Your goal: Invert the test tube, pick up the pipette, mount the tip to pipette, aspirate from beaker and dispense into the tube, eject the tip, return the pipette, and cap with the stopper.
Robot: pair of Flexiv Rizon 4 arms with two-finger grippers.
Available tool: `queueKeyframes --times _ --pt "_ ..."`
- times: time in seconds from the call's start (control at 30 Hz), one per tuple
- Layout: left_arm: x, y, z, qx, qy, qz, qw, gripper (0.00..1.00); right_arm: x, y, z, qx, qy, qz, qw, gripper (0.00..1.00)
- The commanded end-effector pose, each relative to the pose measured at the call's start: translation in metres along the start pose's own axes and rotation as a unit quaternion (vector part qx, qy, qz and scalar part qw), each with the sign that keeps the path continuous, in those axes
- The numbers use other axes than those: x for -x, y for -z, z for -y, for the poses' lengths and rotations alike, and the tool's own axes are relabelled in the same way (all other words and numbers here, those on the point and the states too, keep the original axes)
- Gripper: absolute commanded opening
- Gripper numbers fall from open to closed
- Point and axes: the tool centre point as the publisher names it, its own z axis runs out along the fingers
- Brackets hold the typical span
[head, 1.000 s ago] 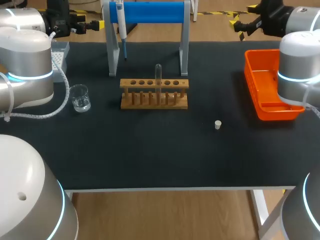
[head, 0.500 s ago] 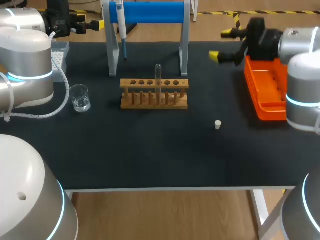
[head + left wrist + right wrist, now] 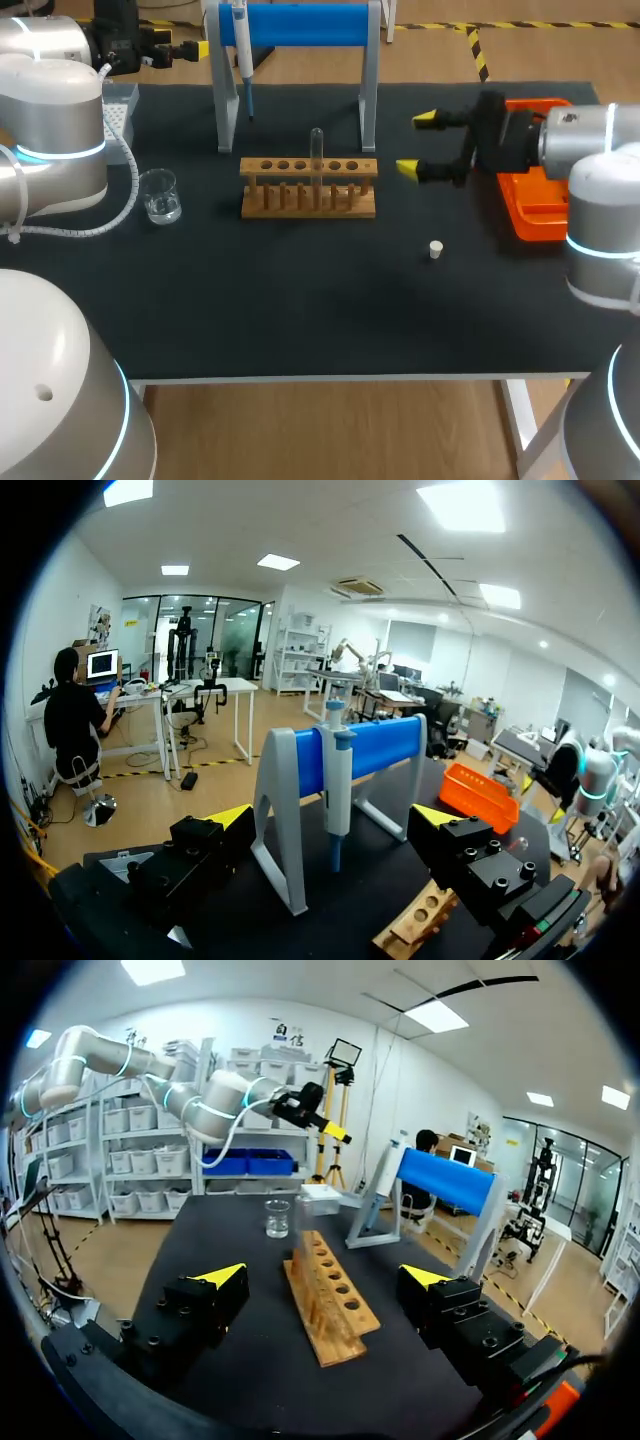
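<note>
A clear test tube [image 3: 316,150] stands upside down in the wooden rack [image 3: 308,187] at mid-table. The pipette [image 3: 242,48] hangs on the blue-barred stand [image 3: 300,25] behind it. A glass beaker [image 3: 160,195] sits left of the rack, and a small white stopper [image 3: 435,249] lies to its front right. My right gripper [image 3: 416,143] hovers open and empty just right of the rack; in its wrist view the right gripper [image 3: 323,1275] faces the rack [image 3: 325,1295] end-on, with the beaker [image 3: 277,1217] beyond. My left gripper [image 3: 332,815] is open and empty at the back left, with the pipette [image 3: 338,780] ahead of it.
An orange bin [image 3: 530,190] stands at the right edge, behind my right arm. A tip box [image 3: 120,105] sits at the back left near my left arm. The stand's grey legs [image 3: 228,100] flank the space behind the rack.
My right arm has swung in from the back right corner, leftward and forward past the orange bin, and now hangs beside the rack. The left arm has not moved.
</note>
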Motion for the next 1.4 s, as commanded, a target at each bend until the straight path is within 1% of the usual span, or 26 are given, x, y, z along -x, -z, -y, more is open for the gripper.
queueKeyframes --times 0.03,0.57,0.63,0.73,0.83,0.93,1.0,1.1,1.2,1.23,1.33,1.4 --pt "0.000 0.000 -0.001 -0.002 -0.001 0.001 1.000 1.00 -0.012 -0.002 0.003 -0.003 0.029 -0.013 0.999 1.00" --pt "0.000 0.000 -0.001 -0.002 -0.001 0.001 1.000 1.00 -0.012 -0.002 0.003 -0.003 0.029 -0.013 0.999 1.00" --pt "-0.014 0.010 -0.003 -0.013 -0.024 0.001 1.000 1.00 -0.012 -0.002 0.003 -0.003 0.029 -0.013 0.999 1.00" --pt "-0.041 0.027 -0.019 -0.016 -0.058 0.008 0.998 1.00 -0.012 -0.002 0.003 -0.003 0.029 -0.013 0.999 1.00" --pt "-0.069 0.043 -0.041 -0.027 -0.077 0.000 0.997 1.00 -0.012 -0.002 0.003 -0.003 0.029 -0.013 0.999 1.00" --pt "-0.096 0.057 -0.068 -0.032 -0.101 -0.007 0.994 1.00 -0.012 -0.002 0.003 -0.003 0.029 -0.013 0.999 1.00" --pt "-0.115 0.064 -0.084 -0.046 -0.098 -0.019 0.994 1.00 -0.012 -0.002 0.003 -0.003 0.029 -0.013 0.999 1.00" --pt "-0.132 0.070 -0.105 -0.045 -0.104 -0.018 0.993 1.00 -0.012 -0.002 0.003 -0.003 0.029 -0.013 0.999 1.00" --pt "-0.147 0.074 -0.118 -0.053 -0.106 -0.025 0.993 1.00 -0.012 -0.002 0.003 -0.003 0.029 -0.013 0.999 1.00" --pt "-0.152 0.075 -0.120 -0.057 -0.117 -0.027 0.991 1.00 -0.012 -0.002 0.003 -0.003 0.029 -0.013 0.999 1.00" --pt "-0.164 0.076 -0.123 -0.071 -0.135 -0.041 0.988 1.00 -0.012 -0.002 0.003 -0.003 0.029 -0.013 0.999 1.00" --pt "-0.170 0.076 -0.125 -0.068 -0.148 -0.052 0.985 1.00 -0.012 -0.002 0.003 -0.003 0.029 -0.013 0.999 1.00"
